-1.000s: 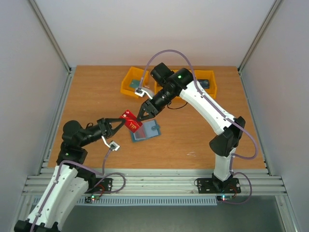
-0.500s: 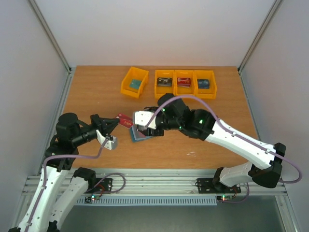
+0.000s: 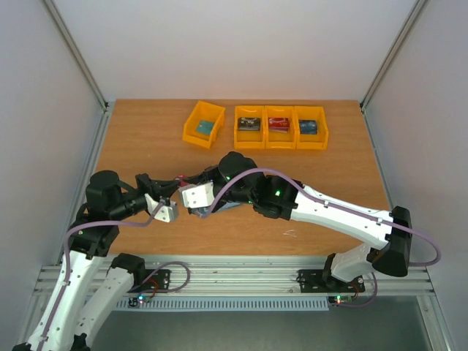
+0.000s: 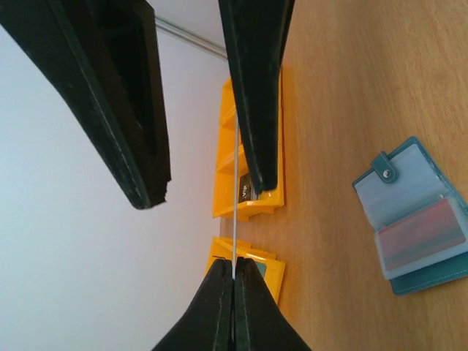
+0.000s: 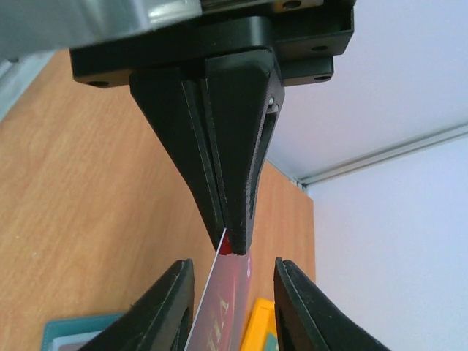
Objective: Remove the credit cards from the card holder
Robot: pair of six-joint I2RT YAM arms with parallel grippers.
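The left gripper [image 4: 234, 267] was clamped on a red credit card [image 5: 223, 300] held clear of the table, and the right gripper [image 5: 234, 263] had its fingers spread apart on either side of that card. The slate-blue card holder [image 4: 413, 216] lay open on the wooden table [image 3: 146, 139] close by, nearer than the yellow bins [image 3: 280, 126], with another red card [image 4: 423, 235] in its pocket.

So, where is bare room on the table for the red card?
The wooden table is bare back left, beside the single yellow plastic bin, and right, between the three joined yellow bins and the right arm. Crowded in the middle: the left end effector and the right end effector meet at the red plastic card, near the open slate-blue folding card holder.
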